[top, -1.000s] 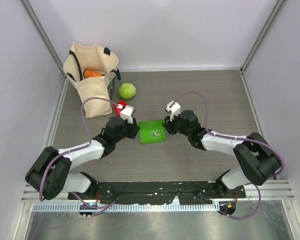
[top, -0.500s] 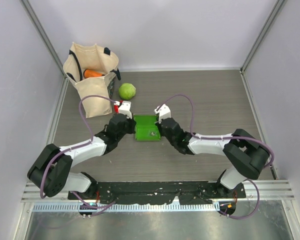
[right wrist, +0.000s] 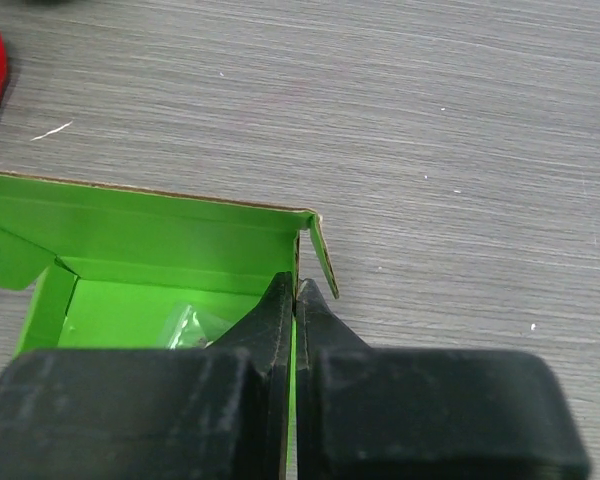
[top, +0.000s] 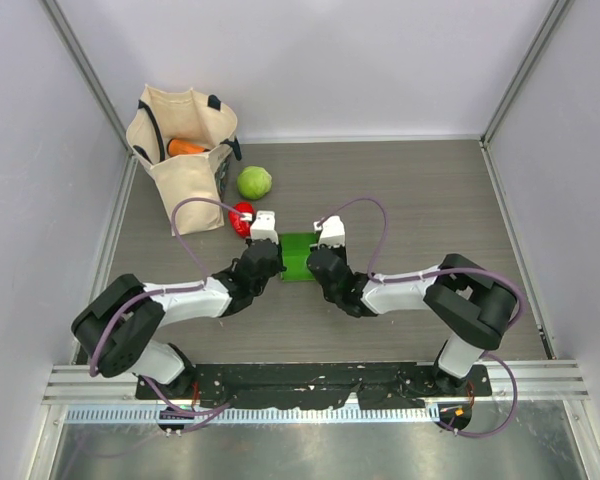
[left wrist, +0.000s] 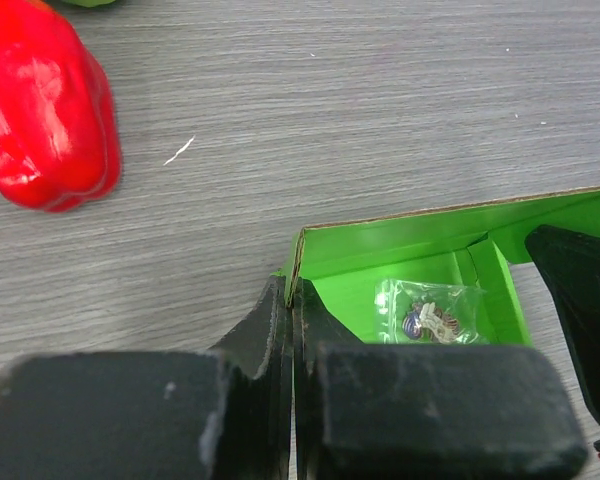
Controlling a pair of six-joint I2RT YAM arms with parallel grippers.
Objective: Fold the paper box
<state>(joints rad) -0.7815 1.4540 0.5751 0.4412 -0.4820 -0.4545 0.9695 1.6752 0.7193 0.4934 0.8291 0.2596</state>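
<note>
Pinching opposite walls, the left end effector (left wrist: 291, 300) and right end effector (right wrist: 296, 291) flank the paper box (top: 296, 254).

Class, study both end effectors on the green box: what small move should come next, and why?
Probably nudge the right end effector inward to tuck the corner tab against the back wall. It and the left end effector pinch upright side walls of the paper box, but that tab sticks outward.

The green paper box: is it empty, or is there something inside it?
Not empty. A small clear packet lies on the floor of the paper box, whose walls stand up around it.
</note>
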